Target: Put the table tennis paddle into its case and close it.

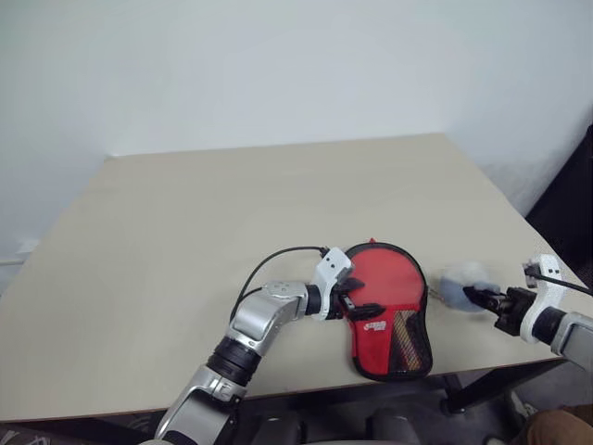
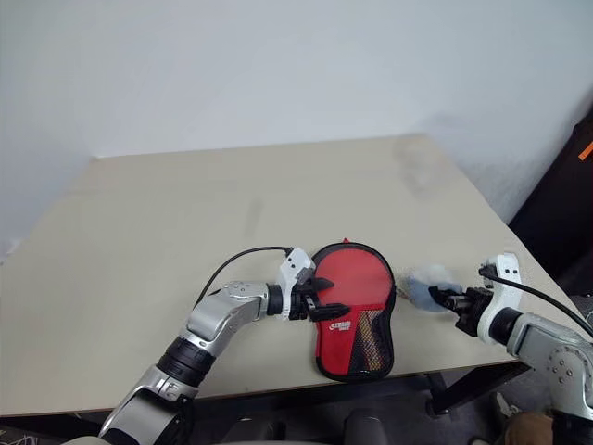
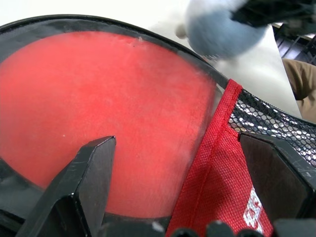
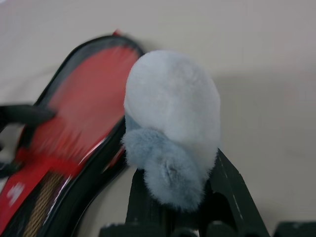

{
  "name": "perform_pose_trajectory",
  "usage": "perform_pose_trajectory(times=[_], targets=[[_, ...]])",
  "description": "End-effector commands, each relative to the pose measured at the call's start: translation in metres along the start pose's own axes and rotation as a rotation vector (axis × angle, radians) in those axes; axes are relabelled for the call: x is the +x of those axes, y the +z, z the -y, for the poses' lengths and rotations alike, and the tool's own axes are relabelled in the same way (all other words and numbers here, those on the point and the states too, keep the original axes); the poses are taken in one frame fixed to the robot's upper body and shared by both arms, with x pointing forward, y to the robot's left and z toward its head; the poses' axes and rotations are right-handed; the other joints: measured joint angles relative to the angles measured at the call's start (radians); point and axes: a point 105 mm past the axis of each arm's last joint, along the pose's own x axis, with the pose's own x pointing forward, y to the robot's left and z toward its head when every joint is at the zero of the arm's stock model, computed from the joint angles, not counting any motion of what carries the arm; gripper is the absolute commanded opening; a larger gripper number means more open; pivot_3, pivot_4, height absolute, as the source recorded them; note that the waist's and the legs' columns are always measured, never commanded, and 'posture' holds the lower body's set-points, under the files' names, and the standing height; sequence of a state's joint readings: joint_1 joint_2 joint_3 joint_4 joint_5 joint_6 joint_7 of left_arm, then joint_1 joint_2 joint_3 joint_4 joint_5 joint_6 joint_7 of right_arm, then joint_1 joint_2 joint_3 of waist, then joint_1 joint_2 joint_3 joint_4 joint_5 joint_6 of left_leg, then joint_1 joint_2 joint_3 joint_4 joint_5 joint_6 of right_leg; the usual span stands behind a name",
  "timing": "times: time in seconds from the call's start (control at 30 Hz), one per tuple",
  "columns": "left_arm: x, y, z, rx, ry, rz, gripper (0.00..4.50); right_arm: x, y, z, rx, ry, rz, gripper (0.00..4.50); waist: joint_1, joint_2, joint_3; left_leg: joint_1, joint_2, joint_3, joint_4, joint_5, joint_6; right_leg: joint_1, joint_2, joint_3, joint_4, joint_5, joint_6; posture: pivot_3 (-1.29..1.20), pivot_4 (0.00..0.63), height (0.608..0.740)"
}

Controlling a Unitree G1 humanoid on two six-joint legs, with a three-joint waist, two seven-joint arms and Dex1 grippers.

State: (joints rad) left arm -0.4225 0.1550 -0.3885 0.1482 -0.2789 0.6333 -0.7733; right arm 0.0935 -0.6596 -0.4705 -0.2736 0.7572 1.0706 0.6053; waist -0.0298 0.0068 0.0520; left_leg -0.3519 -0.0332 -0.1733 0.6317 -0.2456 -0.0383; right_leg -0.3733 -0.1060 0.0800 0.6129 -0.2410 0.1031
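Indoors, beige table, plain white wall behind it

head stereo: down over table | wrists: close on case

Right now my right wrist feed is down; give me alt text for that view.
The right end effector is shut on a grey fluffy ball, held above the beige table. Beside it lies the case, its black edging framing the red paddle inside.
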Motion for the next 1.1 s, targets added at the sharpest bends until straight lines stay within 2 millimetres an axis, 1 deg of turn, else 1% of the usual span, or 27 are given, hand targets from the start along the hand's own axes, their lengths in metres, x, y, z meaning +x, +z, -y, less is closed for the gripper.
perform_pose_trajectory(times=[0.03, 0.1, 0.23, 0.3, 0.43, 0.53, 0.6, 0.7, 0.8, 0.93, 1.0, 1.1], targets=[[0.001, -0.048, -0.002, -0.107, 0.024, -0.164, 4.23, -0.016, 0.004, -0.004, -0.019, 0.027, 0.015, 0.12, 0.007, 0.000, 0.000, -0.001, 0.000, 0.000, 0.000, 0.000, 0.000, 0.000, 0.000, 0.000, -0.001, 0.000, 0.000, 0.00, 0.000, 0.740], [0.001, -0.048, -0.002, -0.110, 0.024, -0.163, 4.23, -0.020, -0.004, -0.004, -0.009, 0.032, -0.004, 0.12, 0.009, 0.000, 0.000, -0.002, 0.000, 0.000, 0.000, 0.000, 0.001, 0.000, 0.000, 0.000, -0.002, 0.000, 0.000, 0.00, 0.000, 0.740], [0.001, -0.049, -0.001, -0.113, 0.022, -0.164, 4.23, -0.033, -0.013, -0.019, 0.002, 0.095, -0.019, 0.12, 0.012, 0.000, -0.001, -0.004, 0.000, -0.001, 0.000, -0.001, 0.001, -0.001, 0.000, -0.001, -0.003, 0.000, 0.000, 0.00, 0.000, 0.740], [0.001, -0.049, 0.000, -0.113, 0.018, -0.167, 4.23, -0.042, -0.019, -0.023, 0.016, 0.105, -0.025, 0.09, 0.015, -0.001, -0.001, -0.005, 0.000, -0.001, 0.000, -0.001, 0.002, -0.001, 0.000, -0.001, -0.004, 0.000, 0.000, 0.00, 0.000, 0.740], [0.002, -0.049, 0.001, -0.110, 0.004, -0.175, 4.23, -0.058, -0.034, -0.038, 0.045, 0.136, -0.054, 0.09, 0.024, -0.001, -0.001, -0.006, 0.000, 0.000, 0.001, -0.003, 0.002, -0.001, 0.000, -0.001, -0.005, 0.000, 0.001, 0.00, 0.000, 0.740], [0.003, -0.049, 0.001, -0.106, -0.006, -0.180, 4.23, -0.065, -0.044, -0.047, 0.057, 0.142, -0.072, 0.09, 0.032, -0.001, -0.002, -0.006, 0.000, 0.000, 0.002, -0.005, 0.002, -0.002, 0.000, -0.001, -0.005, 0.000, 0.001, 0.00, 0.000, 0.740], [0.004, -0.049, 0.002, -0.103, -0.017, -0.184, 4.23, -0.071, -0.054, -0.052, 0.067, 0.138, -0.102, 0.09, 0.034, -0.002, -0.002, -0.007, 0.000, 0.000, 0.003, -0.008, -0.001, -0.002, 0.000, -0.001, -0.006, -0.001, 0.001, 0.00, 0.000, 0.740], [0.006, -0.049, 0.004, -0.104, -0.031, -0.190, 4.23, -0.080, -0.072, -0.057, 0.086, 0.126, -0.159, 0.09, 0.034, -0.002, -0.002, -0.007, 0.000, -0.001, 0.006, -0.012, -0.001, -0.002, 0.000, -0.002, -0.006, -0.002, 0.002, 0.00, 0.000, 0.740], [0.006, -0.049, 0.004, -0.105, -0.038, -0.192, 4.23, -0.086, -0.082, -0.062, 0.088, 0.130, -0.192, 0.09, 0.034, -0.002, -0.003, -0.007, 0.000, 0.000, 0.012, -0.016, 0.000, -0.001, 0.000, -0.001, -0.006, -0.002, 0.003, 0.00, 0.000, 0.740], [0.007, -0.049, 0.005, -0.109, -0.043, -0.193, 4.23, -0.094, -0.085, -0.063, 0.081, 0.127, -0.206, 0.09, 0.034, -0.005, -0.005, -0.007, 0.000, 0.001, 0.014, -0.017, -0.001, -0.001, -0.001, -0.002, -0.006, -0.003, 0.004, 0.00, 0.000, 0.740], [0.007, -0.049, 0.005, -0.111, -0.045, -0.193, 4.23, -0.096, -0.081, -0.061, 0.060, 0.120, -0.195, 0.09, 0.034, -0.005, -0.005, -0.007, 0.001, 0.001, 0.014, -0.017, -0.001, -0.001, -0.001, -0.002, -0.006, -0.003, 0.004, 0.00, 0.000, 0.740], [0.008, -0.049, 0.005, -0.112, -0.046, -0.192, 4.23, -0.093, -0.061, -0.054, 0.028, 0.110, -0.120, 0.09, 0.034, -0.005, -0.005, -0.008, 0.001, 0.001, 0.014, -0.017, -0.002, -0.001, -0.001, -0.003, -0.007, -0.003, 0.004, 0.00, 0.000, 0.740]])
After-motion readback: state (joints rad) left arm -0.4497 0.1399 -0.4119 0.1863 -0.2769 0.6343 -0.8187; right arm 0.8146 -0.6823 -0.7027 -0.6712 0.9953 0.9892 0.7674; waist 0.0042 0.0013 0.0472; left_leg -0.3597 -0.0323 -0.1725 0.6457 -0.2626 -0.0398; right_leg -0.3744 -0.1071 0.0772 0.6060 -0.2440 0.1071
